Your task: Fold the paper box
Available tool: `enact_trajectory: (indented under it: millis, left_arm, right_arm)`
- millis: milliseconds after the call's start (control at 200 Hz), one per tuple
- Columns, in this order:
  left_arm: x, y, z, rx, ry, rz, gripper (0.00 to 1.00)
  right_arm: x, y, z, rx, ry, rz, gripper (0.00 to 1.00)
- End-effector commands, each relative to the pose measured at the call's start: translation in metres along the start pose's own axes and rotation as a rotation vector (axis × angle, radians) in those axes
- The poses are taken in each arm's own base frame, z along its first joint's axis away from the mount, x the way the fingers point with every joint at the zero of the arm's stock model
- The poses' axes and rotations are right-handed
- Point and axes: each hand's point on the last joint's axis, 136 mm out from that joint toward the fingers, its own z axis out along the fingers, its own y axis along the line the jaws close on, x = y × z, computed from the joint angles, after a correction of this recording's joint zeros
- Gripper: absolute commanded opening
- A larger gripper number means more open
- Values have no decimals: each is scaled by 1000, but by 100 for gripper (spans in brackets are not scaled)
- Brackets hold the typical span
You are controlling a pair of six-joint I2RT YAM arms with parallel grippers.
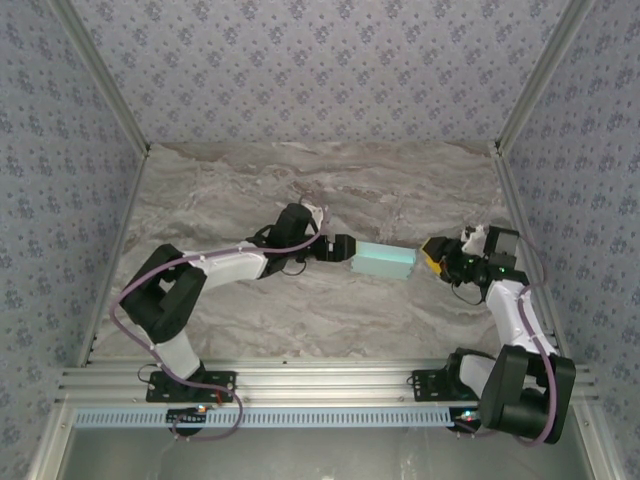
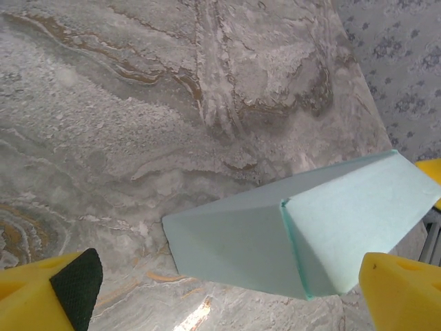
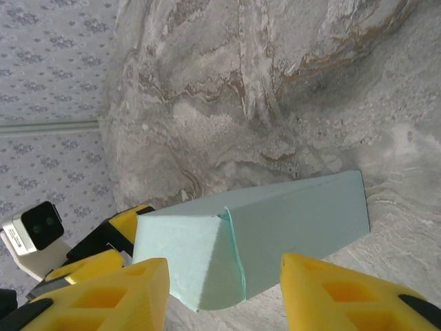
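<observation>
The paper box (image 1: pixel 385 261) is a folded light cyan rectangular box lying on the marble table (image 1: pixel 300 180), between my two grippers. My left gripper (image 1: pixel 348 249) is at its left end. In the left wrist view the box (image 2: pixel 296 234) lies ahead of that gripper (image 2: pixel 227 296), whose yellow fingers (image 2: pixel 396 289) stand wide open. My right gripper (image 1: pixel 430 256) is at the box's right end. In the right wrist view the box (image 3: pixel 275 234) shows its closed end flap between that gripper's (image 3: pixel 224 265) fingers (image 3: pixel 324 289), with a gap beside the right one.
Patterned walls (image 1: pixel 300 60) close in the table at the back and both sides. A metal rail (image 1: pixel 320 385) carrying the arm bases runs along the near edge. Bare marble lies behind and in front of the box.
</observation>
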Motion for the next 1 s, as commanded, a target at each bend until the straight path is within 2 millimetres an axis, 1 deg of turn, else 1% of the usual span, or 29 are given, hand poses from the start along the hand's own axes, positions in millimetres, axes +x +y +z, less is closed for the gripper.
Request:
enact_trajectory:
  millis: [0,155,270,405,540,745,849,869,994]
  left_arm:
    - [-11,-4,-4,24,-34,-22,98]
    - [-8,-4,7,45,-8,-45,97]
    - [-4,-2,16,62,1,-56,93]
    - [-1,1,22,68,14,-76,91]
    - [4,3,26,68,29,-75,89]
    - [1,0,24,73,23,-59,89]
    - [0,-1,24,76,31,-59,90]
    - [0,-1,23,78,30,-60,90]
    - [-4,-3,20,88,15,-56,91]
  right_arm:
    - [3,5,5,-18,40,-20,45]
    - [4,5,11,-13,52,-26,43]
    - [6,3,13,-15,57,-28,43]
    - [6,2,15,-14,54,-27,37]
    - [7,-4,19,3,60,-26,30]
    - [7,-8,26,26,55,-31,21]
    - [8,-13,31,41,58,-27,17]
    - [9,-14,32,45,58,-25,15]
    - [10,-20,36,66,61,-32,11]
